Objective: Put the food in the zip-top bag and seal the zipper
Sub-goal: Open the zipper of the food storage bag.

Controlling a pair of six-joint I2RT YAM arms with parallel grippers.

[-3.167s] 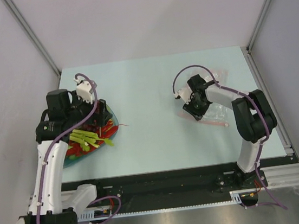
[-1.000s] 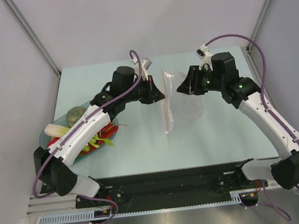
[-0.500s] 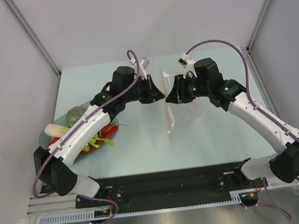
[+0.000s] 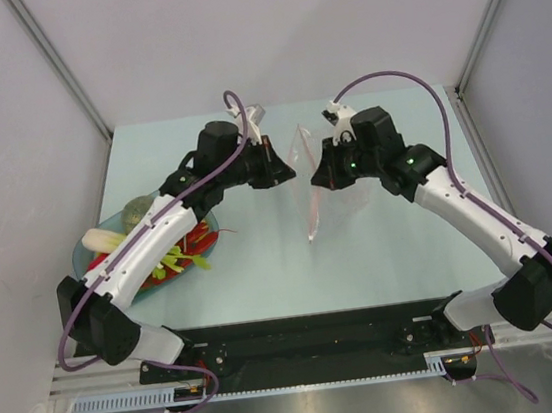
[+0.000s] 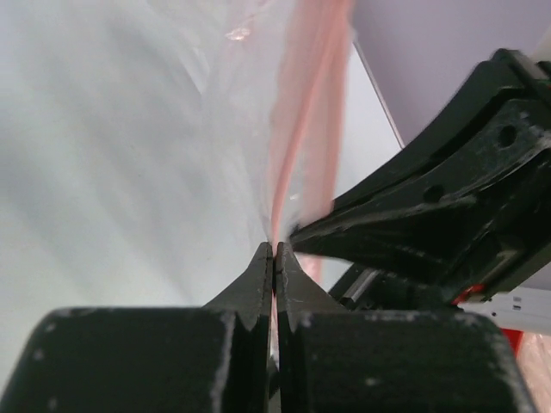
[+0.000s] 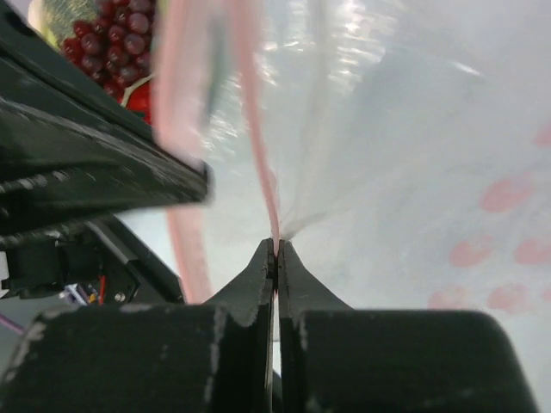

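Note:
The clear zip-top bag (image 4: 312,202) hangs above the middle of the table between my two grippers. My left gripper (image 4: 284,172) is shut on the pink zipper (image 5: 297,129) at one side of the mouth. My right gripper (image 4: 319,179) is shut on the zipper strip (image 6: 261,163) of the other side. In both wrist views the fingertips pinch the pink edge with no gap. The food (image 4: 176,251) lies in a heap on the blue-green dish (image 4: 86,260) at the left: a pale celery stalk (image 4: 104,240), red and green pieces, and dark grapes (image 6: 120,34).
The two arms meet over the table's middle, their gripper bodies almost touching beside the bag. The dish sits close to the left edge under the left arm's forearm. Grey walls and metal rails enclose the table on three sides.
My right gripper has moved left up to the bag and shut on its pink mouth edge. My left gripper has moved right from over the dish and shut on the bag.

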